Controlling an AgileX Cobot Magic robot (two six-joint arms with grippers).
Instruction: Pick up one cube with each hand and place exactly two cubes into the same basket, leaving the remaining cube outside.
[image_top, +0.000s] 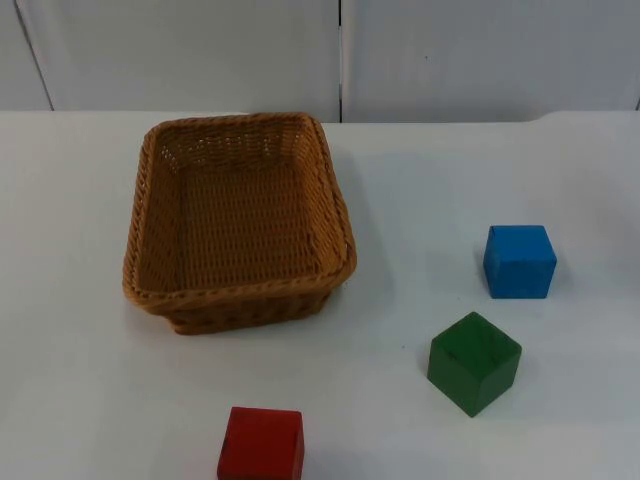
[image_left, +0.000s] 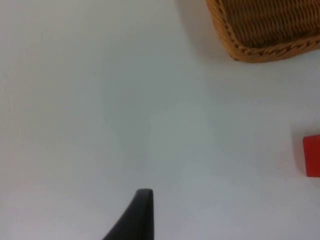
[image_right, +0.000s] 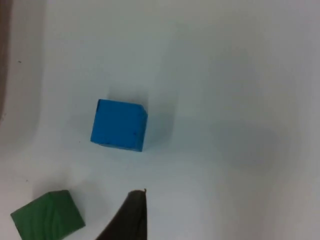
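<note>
— Where do the cubes sit right now?

— All three are on the white table (image_top: 80, 400), none in the wicker basket (image_top: 150, 190). The basket stands left of centre, toward the far side, near the grey partition wall (image_top: 200, 50). The red cube (image_top: 261, 443) lies at the near edge, a little nearer than the basket's near rim. The green cube (image_top: 474, 361) is off to the right, turned corner-on, and the blue cube (image_top: 520, 261) sits just beyond it, farther right and squarer to the table edge.

— And the grippers?

— The left gripper (image_left: 135, 220) hangs over bare table; from its wrist camera I see one dark fingertip, a corner of the basket (image_left: 260, 35) and an edge of the red cube (image_left: 312, 155). The right gripper (image_right: 127, 217) hangs above the blue cube (image_right: 119, 125), with the green cube (image_right: 47, 217) beside it. Each wrist camera catches one black fingertip, touching nothing.

— Open or closed?

— I can't tell for either one.
</note>
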